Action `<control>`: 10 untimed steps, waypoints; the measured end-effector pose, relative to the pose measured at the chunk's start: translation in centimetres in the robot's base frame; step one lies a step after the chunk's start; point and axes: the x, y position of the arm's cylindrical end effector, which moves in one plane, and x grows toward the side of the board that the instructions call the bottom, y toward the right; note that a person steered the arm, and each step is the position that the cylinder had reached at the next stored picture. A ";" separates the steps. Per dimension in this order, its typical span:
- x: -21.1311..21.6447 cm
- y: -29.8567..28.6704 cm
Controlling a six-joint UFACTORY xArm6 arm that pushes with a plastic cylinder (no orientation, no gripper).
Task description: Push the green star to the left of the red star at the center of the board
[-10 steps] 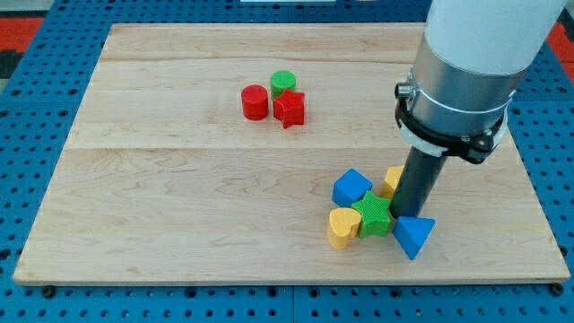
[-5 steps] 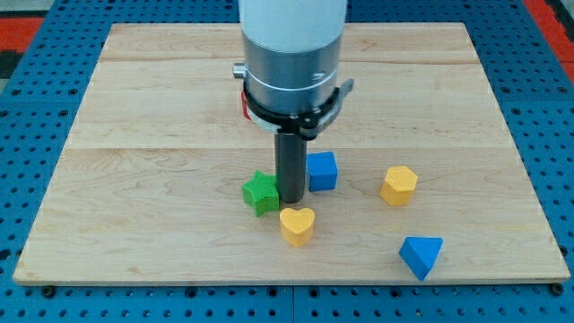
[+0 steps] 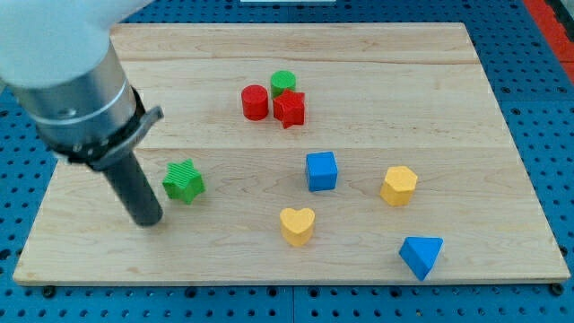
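Observation:
The green star (image 3: 184, 180) lies left of the board's middle, toward the view's bottom. The red star (image 3: 290, 108) sits up near the top centre, touching a red cylinder (image 3: 255, 101) on its left and a green cylinder (image 3: 283, 82) above it. My tip (image 3: 149, 220) rests on the board just to the lower left of the green star, a short gap apart from it.
A blue cube (image 3: 321, 170) lies right of centre. A yellow heart (image 3: 297, 225) is below it. A yellow hexagonal block (image 3: 398, 185) is further right and a blue triangular block (image 3: 421, 255) sits near the bottom right edge of the wooden board (image 3: 448, 72).
The green star was pushed leftward out of the cluster at lower right, which scattered. My tip has swept left, from the star's right side to its lower left.

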 end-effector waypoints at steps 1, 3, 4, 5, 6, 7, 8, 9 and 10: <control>-1.4 1.3; -1.1 6.8; 1.7 8.5; -3.8 8.6; -8.1 8.4; -7.6 8.2; -6.0 0.2; -8.7 -1.2; -8.7 6.5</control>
